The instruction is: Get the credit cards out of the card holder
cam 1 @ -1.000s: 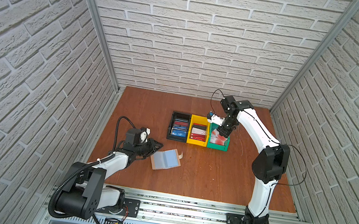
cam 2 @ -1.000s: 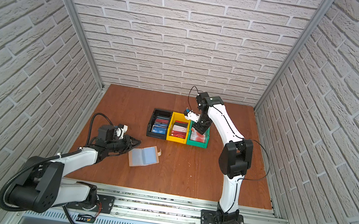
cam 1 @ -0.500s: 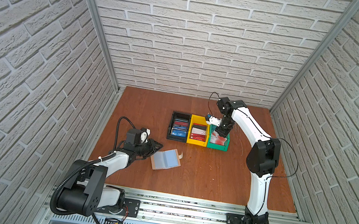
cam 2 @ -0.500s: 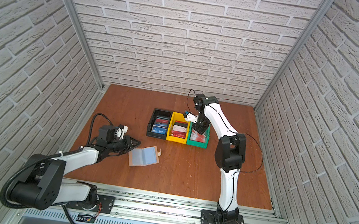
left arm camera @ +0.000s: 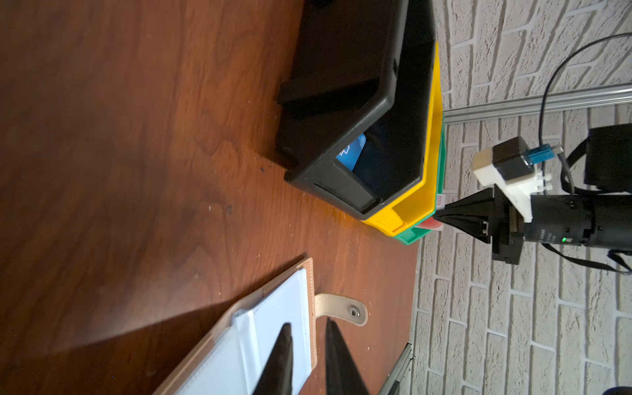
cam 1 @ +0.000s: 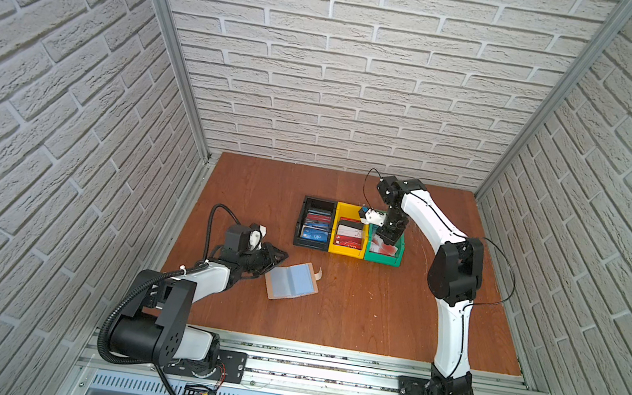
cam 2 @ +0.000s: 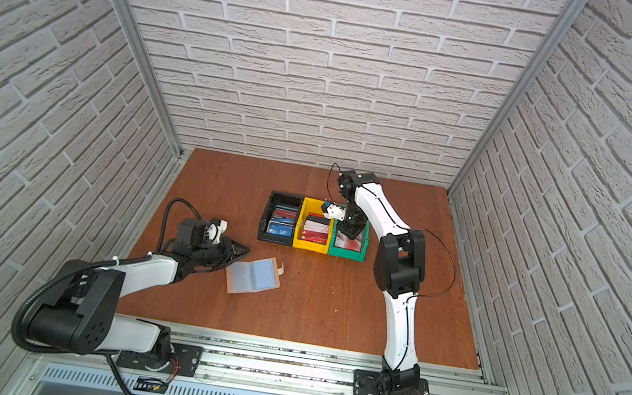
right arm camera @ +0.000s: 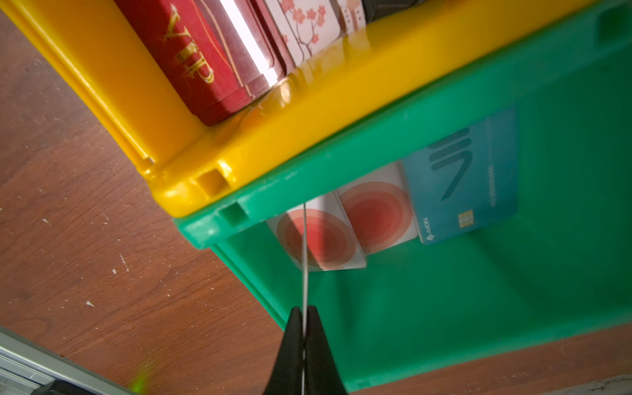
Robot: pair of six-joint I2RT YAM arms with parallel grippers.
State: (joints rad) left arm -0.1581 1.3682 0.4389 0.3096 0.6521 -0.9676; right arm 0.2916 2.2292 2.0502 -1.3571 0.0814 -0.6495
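The right fingers [right arm camera: 290,342] pinch a thin card [right arm camera: 303,273] edge-on over the glossy green bin [cam 1: 381,257]. Well left of it, the tan leathery card holder [cam 1: 291,282] lies open flat, with the left fingers [left arm camera: 280,359] slightly parted at its edge.

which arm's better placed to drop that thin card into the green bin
Right: the right claw is shut on the card, edge-on, over the green bin. The left claw is far off at the card holder.

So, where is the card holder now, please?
The card holder lies open on the table, left of centre in both top views, beside the left gripper.
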